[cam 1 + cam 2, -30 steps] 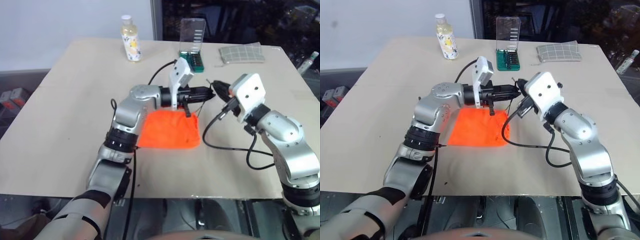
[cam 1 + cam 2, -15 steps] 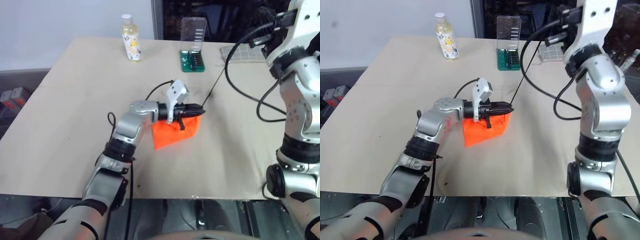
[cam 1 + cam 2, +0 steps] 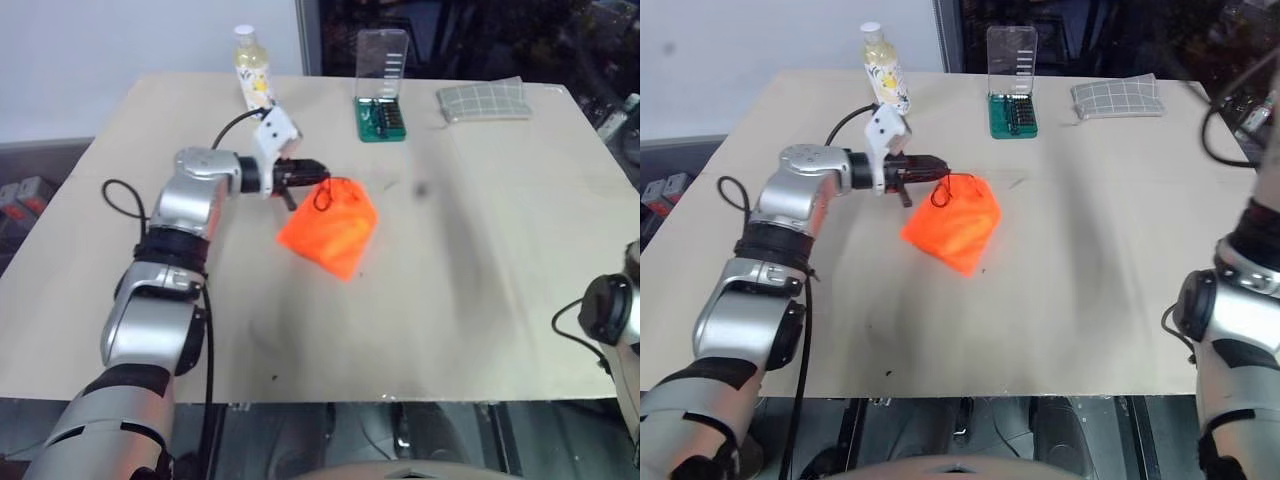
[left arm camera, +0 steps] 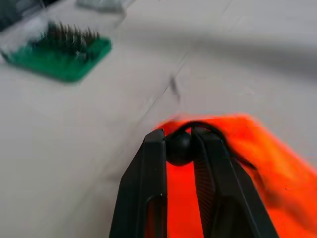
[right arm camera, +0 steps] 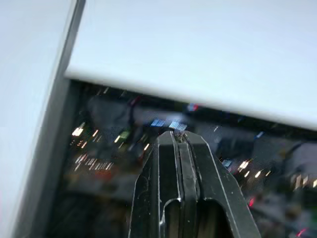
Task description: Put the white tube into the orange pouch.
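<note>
With the left gripper point(image 4: 179, 148) clamped on a small black bead at the gathered end of the orange pouch point(image 3: 330, 228), you've got the pouch bunched into a lumpy bundle near the middle of the table point(image 3: 480, 290), its black cord looping at the top edge next to the fingertips. From the left wrist view you can see both black fingers point(image 4: 148, 188) pinching that bead narrowly, orange fabric spreading out behind and under them. Your left arm comes in from the table's left side, gripper pointing across toward the right and slightly down. Your right gripper point(image 5: 179, 141) is fully closed on nothing, fingers pressed flat together, aimed up at a white wall panel and a dark glass area with small lights. You can't see the white tube anywhere on the table surface; whether it's inside the pouch can't be told from outside. Far side of the table: a bottle of yellowish liquid point(image 3: 254, 75) with a white cap just behind the left wrist, a green bit set with a clear raised lid point(image 3: 384, 110) near centre, and a grey gridded pad point(image 3: 484, 100) toward the far right. All three sit well apart from the pouch.
</note>
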